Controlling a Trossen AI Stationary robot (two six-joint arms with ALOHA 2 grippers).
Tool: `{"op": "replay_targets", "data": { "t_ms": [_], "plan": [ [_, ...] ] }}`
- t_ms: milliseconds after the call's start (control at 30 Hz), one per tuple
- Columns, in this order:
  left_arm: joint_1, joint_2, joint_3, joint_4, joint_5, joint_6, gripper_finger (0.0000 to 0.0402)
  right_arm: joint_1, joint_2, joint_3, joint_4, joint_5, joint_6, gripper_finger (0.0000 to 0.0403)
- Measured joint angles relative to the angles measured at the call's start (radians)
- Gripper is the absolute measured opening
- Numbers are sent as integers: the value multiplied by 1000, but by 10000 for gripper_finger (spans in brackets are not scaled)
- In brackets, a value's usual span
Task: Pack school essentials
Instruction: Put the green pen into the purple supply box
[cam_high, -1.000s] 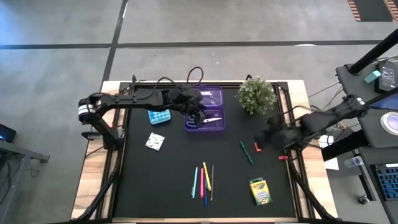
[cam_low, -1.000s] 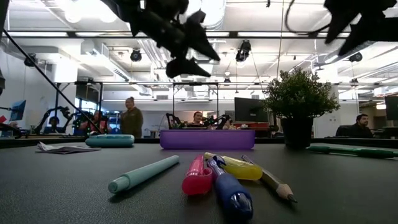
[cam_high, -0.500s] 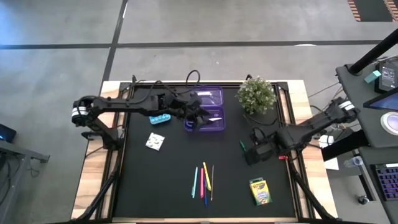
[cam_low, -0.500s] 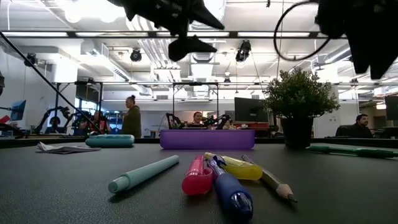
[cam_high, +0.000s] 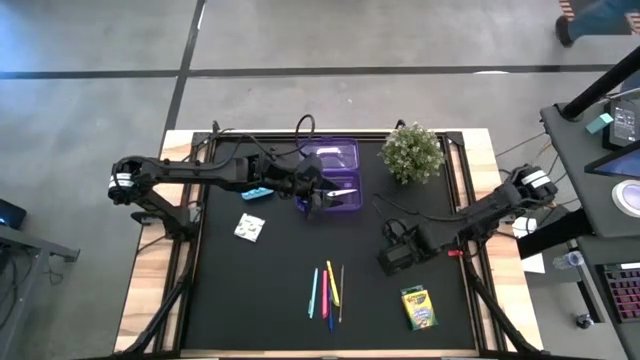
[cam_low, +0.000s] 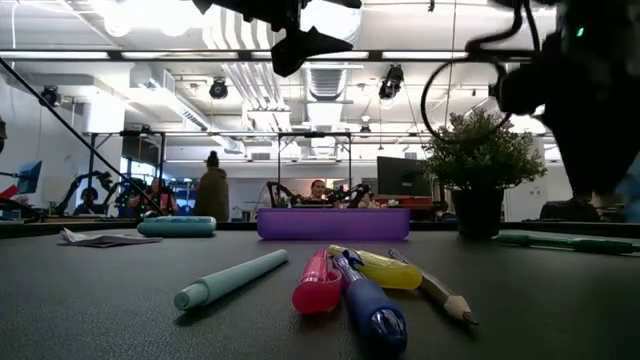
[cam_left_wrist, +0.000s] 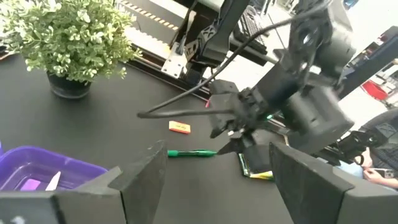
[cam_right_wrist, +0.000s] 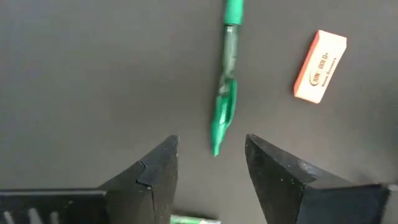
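Overhead: right gripper (cam_high: 393, 258) low over the black table (cam_high: 260, 300), toward its right side, between the potted plant (cam_high: 412, 152) and the crayon box (cam_high: 419, 307). Through its wrist camera: fingers spread apart, holding nothing, poised either side of the tip end of a green pen (cam_right_wrist: 225, 93) lying flat on the mat, with an orange eraser (cam_right_wrist: 319, 66) near the pen but not touching it. Left gripper (cam_high: 318, 195) over the edge of the purple box (cam_high: 340, 160), jaws likewise released and empty. Thin pens (cam_high: 328, 288) and a white packet (cam_high: 250, 228) lying unpacked on the table. Probable step in hand: picking up the green pen. For a sound grasp: move along the barrel toward its middle rather than pinching the tip, keep the fingers square across it, lower almost to the mat, close gently, stay clear of the eraser, then lift straight up before carrying toward the purple box.
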Motion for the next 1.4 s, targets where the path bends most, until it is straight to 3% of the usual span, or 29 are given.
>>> {"op": "replay_targets", "data": {
  "t_ms": [667,900,1200,1400],
  "plan": [
    [1,-5,0,0,11,7,263,-211,84,-56,126,-26,-216,142],
    [1,-5,-1,0,11,9,263,-230,154,-59,136,-70,-254,125],
    [-1,-5,-2,3,18,-1,263,-232,199,-57,151,-76,-284,63],
    [-14,-5,-5,-1,160,3,263,-233,177,-59,156,-57,-284,18]
  ]
}}
